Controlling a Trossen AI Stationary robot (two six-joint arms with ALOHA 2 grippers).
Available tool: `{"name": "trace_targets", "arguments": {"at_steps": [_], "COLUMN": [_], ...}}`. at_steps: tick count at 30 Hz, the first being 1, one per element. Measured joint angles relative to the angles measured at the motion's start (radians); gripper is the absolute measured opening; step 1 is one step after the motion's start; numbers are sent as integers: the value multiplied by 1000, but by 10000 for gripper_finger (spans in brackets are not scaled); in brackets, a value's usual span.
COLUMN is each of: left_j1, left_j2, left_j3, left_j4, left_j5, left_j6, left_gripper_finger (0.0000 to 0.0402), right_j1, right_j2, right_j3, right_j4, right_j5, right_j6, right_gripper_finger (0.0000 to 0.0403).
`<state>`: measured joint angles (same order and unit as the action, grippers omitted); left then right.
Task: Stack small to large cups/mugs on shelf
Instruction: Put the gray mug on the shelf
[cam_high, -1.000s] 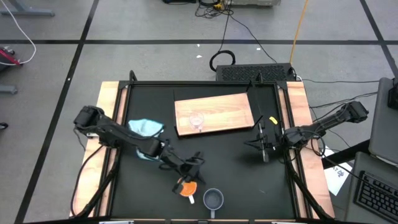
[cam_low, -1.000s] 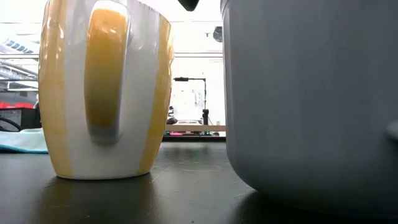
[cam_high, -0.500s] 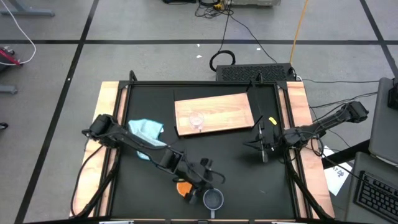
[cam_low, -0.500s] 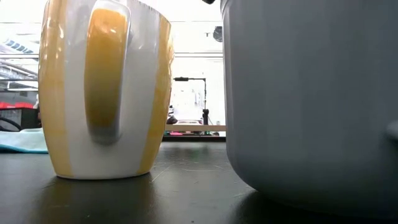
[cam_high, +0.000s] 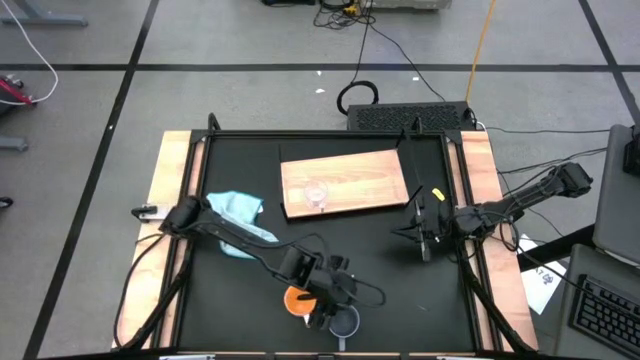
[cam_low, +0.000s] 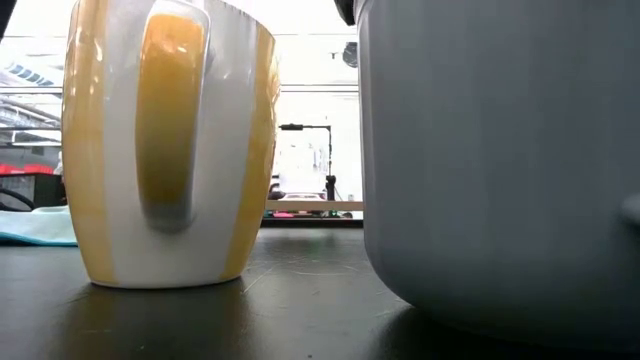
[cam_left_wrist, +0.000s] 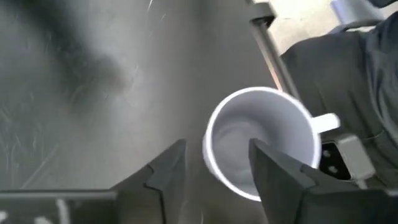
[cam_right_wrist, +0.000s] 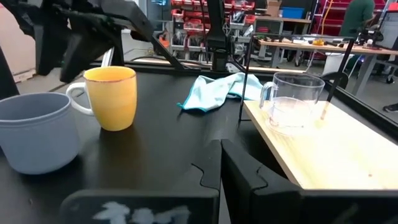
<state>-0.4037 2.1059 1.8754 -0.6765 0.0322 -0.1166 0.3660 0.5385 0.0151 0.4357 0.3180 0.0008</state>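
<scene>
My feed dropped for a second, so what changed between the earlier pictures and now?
The left gripper moved from beside the orange mug with white handle to over the grey-blue mug, its fingers opening astride the rim. Neither mug moved. Clear glass cup, light-wood board, blue cloth and shut right gripper stayed put.

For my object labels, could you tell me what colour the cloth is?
Light blue; the cloth shows best in the right wrist view.

No readable text, label, brand, number or sign is showing anywhere in these views, neither on the mugs nor on the wooden board.
</scene>
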Motion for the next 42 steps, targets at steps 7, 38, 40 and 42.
{"name": "trace_targets", "arguments": {"at_steps": [7,38,40,42], "left_j1": [22,16,16,16], "left_j2": [3,102,102,102], "left_j3": [-34,-34,-34,-34], "left_j4": [17,85,80,80], "left_j5": [20,99,99,100], "left_j6": [-35,-62,-61,-46], "left_gripper_finger": [214,189,159,119], "right_j1": [0,0,0,0], "right_j2": [0,3,3,3], "right_j3": [0,0,0,0], "right_j4": [-21,-36,-36,-36], "right_j5": [0,-1,-1,-1], "right_j6": [18,14,14,14], "right_gripper_finger": [0,0,0,0]}}
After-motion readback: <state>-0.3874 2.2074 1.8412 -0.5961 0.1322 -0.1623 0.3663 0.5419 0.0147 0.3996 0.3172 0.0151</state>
